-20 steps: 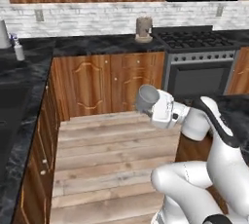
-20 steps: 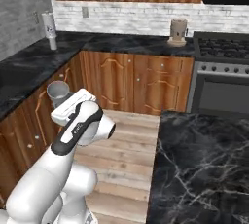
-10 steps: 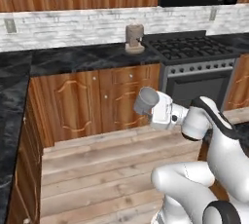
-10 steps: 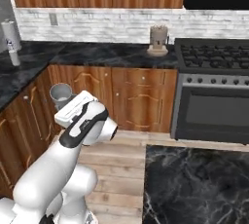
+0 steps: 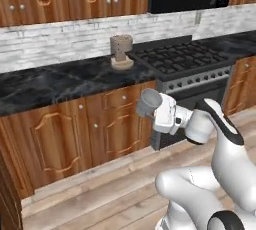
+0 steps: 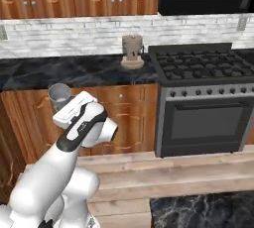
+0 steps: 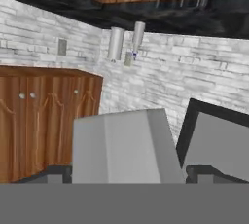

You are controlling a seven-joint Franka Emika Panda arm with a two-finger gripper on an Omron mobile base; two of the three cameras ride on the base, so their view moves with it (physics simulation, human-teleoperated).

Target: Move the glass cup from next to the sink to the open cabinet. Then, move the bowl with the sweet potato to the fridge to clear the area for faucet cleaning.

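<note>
**Cup carried past the stove**

The gripper [image 5: 148,105] was clamped on the glass cup [image 5: 148,102], holding it in the air before the lower cabinets [image 5: 75,134], below the black counter [image 5: 60,84] and left of the stove [image 6: 203,66].

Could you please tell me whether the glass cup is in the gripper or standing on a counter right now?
In the gripper: the glass cup sits at the end of the arm, raised off the floor in front of the lower cabinets, touching no counter.
</note>
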